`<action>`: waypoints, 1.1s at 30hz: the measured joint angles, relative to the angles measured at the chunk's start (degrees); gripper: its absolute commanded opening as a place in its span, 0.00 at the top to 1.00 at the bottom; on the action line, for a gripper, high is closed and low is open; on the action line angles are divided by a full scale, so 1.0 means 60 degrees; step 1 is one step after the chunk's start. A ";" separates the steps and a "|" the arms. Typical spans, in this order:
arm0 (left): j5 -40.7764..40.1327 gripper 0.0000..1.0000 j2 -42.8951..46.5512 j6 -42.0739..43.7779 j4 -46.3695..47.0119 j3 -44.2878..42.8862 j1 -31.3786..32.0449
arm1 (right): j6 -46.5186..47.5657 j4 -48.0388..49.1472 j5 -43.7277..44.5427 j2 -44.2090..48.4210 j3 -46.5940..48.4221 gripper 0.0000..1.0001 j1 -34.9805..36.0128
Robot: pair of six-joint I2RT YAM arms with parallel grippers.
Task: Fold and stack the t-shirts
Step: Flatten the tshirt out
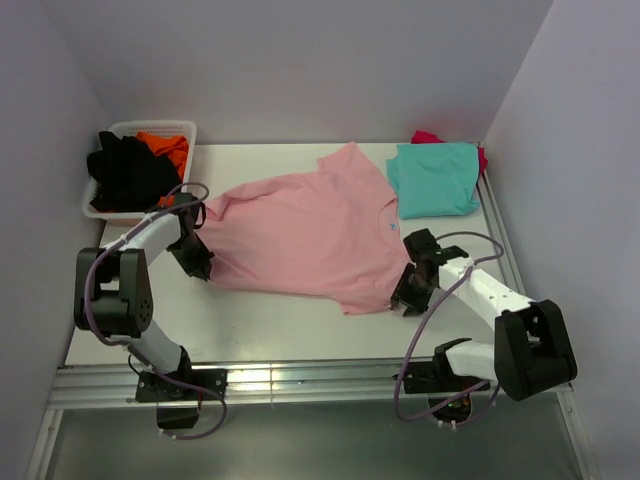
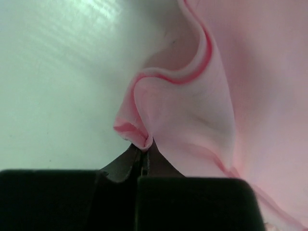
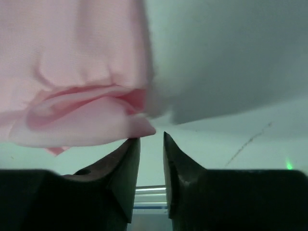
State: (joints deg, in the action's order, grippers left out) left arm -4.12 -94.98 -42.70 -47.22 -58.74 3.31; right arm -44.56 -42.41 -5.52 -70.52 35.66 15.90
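Note:
The light pink t-shirt lies spread across the middle of the table. My left gripper is shut on a fold of its left hem, seen pinched in the left wrist view. My right gripper sits at the shirt's right hem, open; the pink hem lies just beyond the left fingertip, not between the jaws. A folded teal t-shirt rests at the back right on a magenta one. Black and orange t-shirts fill the basket.
A white plastic basket stands at the back left corner. Grey walls enclose the table on three sides. The table's metal front rail runs between the arm bases.

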 measured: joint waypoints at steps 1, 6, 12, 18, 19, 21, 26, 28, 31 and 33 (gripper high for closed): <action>0.0018 0.99 0.0135 -0.0007 -0.0098 0.0036 0.0000 | -0.0084 -0.0200 0.0000 0.0011 0.0004 0.21 0.0011; 0.0692 0.65 0.1585 -0.0208 -0.0750 0.0663 -0.0018 | -0.0215 -0.1497 -0.0055 0.0597 0.0331 0.18 0.0066; 0.1530 0.01 0.3585 -0.0408 -0.2051 0.1016 -0.0018 | -0.0106 -0.3202 0.0168 0.1672 0.2849 0.18 0.0124; 0.1639 0.10 0.3206 -0.0576 -0.2295 -0.0255 -0.0022 | 0.0171 -0.2765 0.0361 0.0900 0.5147 0.44 0.0124; 0.1636 0.12 0.2852 -0.0565 -0.2076 -0.0576 -0.0022 | 0.0255 -0.2503 0.0346 0.0492 0.5384 0.52 0.0124; 0.1650 0.28 0.1778 -0.0532 -0.1679 -0.1417 -0.0033 | 0.0361 -0.2036 0.0270 -0.0648 0.6058 0.96 0.0124; 0.1719 0.72 -0.1690 -0.0313 -0.0659 -0.4007 -0.0066 | 0.0608 -0.0943 0.0029 -0.4594 0.8193 1.00 0.0124; 0.1778 0.83 -0.2841 -0.0219 -0.0452 -0.4907 -0.0080 | 0.0703 -0.0823 -0.0033 -0.5683 0.8637 1.00 0.0124; 0.1865 0.84 -0.4357 -0.0102 -0.0291 -0.6076 -0.0080 | 0.0841 -0.0980 -0.0029 -0.6484 0.8998 1.00 0.0124; 0.1730 0.84 -0.4867 0.0011 -0.0117 -0.6652 -0.0047 | 0.0911 -0.1155 -0.0011 -0.6659 0.9260 1.00 0.0124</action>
State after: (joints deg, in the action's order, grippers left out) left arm 6.26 -124.18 -42.63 -47.92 -98.65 3.03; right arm -39.09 -49.34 -5.58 -110.48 91.22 16.64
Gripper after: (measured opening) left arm 0.163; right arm 0.007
